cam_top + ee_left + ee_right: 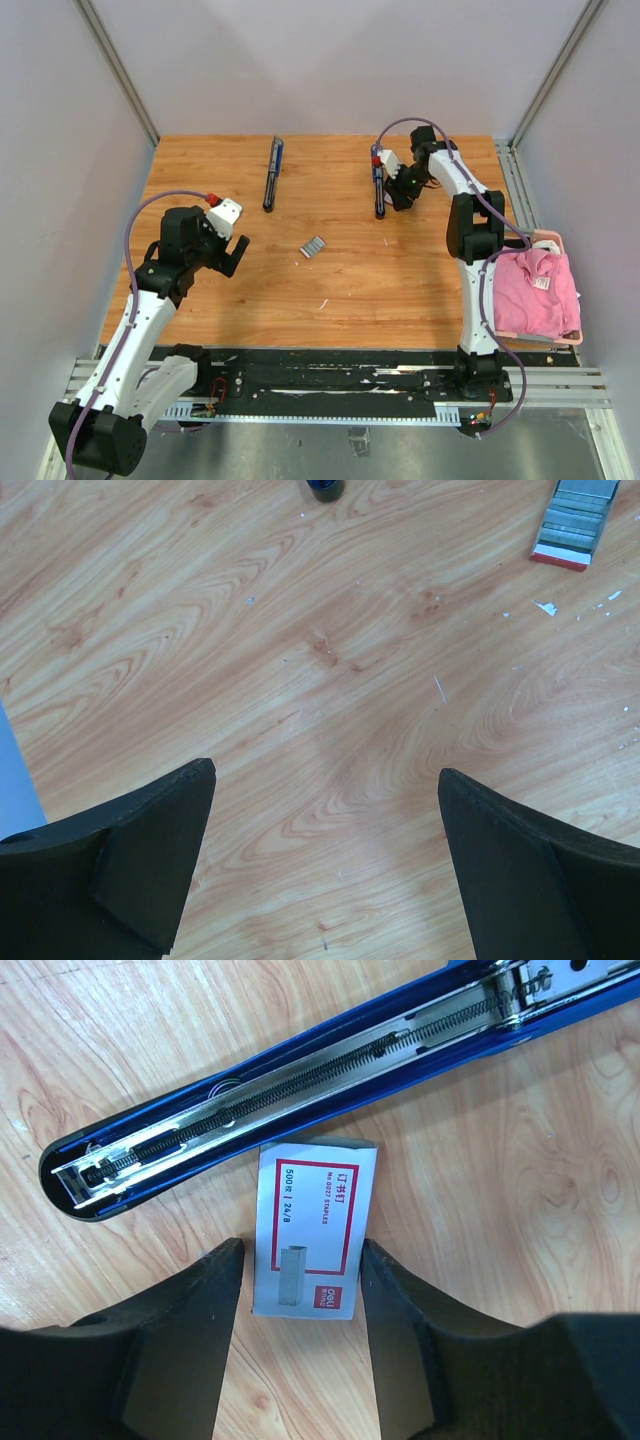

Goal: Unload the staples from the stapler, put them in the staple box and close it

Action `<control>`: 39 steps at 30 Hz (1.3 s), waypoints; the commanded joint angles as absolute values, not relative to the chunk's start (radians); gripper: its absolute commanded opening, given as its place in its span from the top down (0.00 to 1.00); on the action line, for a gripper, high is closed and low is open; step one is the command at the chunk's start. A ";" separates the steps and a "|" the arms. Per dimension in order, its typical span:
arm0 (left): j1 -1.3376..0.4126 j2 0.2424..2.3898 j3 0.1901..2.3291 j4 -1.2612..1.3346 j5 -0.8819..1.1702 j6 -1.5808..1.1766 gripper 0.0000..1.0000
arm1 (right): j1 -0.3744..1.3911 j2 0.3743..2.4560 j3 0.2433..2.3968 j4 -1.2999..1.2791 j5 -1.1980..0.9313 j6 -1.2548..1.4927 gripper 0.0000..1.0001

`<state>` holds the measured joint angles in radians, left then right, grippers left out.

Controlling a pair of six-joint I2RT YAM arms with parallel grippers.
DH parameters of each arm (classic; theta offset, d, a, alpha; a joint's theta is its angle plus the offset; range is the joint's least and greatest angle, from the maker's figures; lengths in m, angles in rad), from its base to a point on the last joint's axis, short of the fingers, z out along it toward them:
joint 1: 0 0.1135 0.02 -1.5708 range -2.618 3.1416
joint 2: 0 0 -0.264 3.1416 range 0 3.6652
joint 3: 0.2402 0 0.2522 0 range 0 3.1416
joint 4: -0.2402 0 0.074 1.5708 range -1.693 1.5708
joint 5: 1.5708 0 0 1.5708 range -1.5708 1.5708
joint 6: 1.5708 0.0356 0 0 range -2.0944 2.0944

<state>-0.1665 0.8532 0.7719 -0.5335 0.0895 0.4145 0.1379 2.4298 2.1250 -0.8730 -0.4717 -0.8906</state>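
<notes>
A blue stapler [300, 1070] lies opened flat at the back right of the table [379, 190], its metal magazine with a long spring facing up. My right gripper [303, 1250] is low over the table just beside it. Its jaws straddle a small white box with red print [312, 1230] that lies flat; a thin gap shows on the left side. A wider silvery-grey strip of staples [313, 246] lies mid-table and also shows in the left wrist view [572, 520]. My left gripper [325, 772] is open and empty over bare wood [232, 255], left of the staples.
A second dark blue stapler [272, 173] lies at the back centre; its end shows in the left wrist view [324, 488]. A basket with a pink cloth [540, 285] stands off the table's right edge. Small white specks [546, 607] dot the wood. Grey walls enclose the table.
</notes>
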 commanded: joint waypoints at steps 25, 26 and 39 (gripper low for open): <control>-0.169 1.020 0.912 -0.585 0.308 0.519 0.02 | 0.128 2.204 1.752 -1.005 -0.469 -0.952 0.55; -0.175 1.045 0.920 -0.581 0.321 0.525 0.02 | 0.129 2.186 1.724 -1.005 -0.470 -0.955 0.54; -0.482 1.396 1.017 -0.415 0.197 0.515 0.02 | 0.158 1.988 1.420 -0.920 -0.504 -0.967 0.42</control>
<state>-0.4419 1.3014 0.9493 -0.4885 0.2230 0.5240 0.1375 2.0388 1.4952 -0.9306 -0.4870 -0.9550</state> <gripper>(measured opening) 0.981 0.578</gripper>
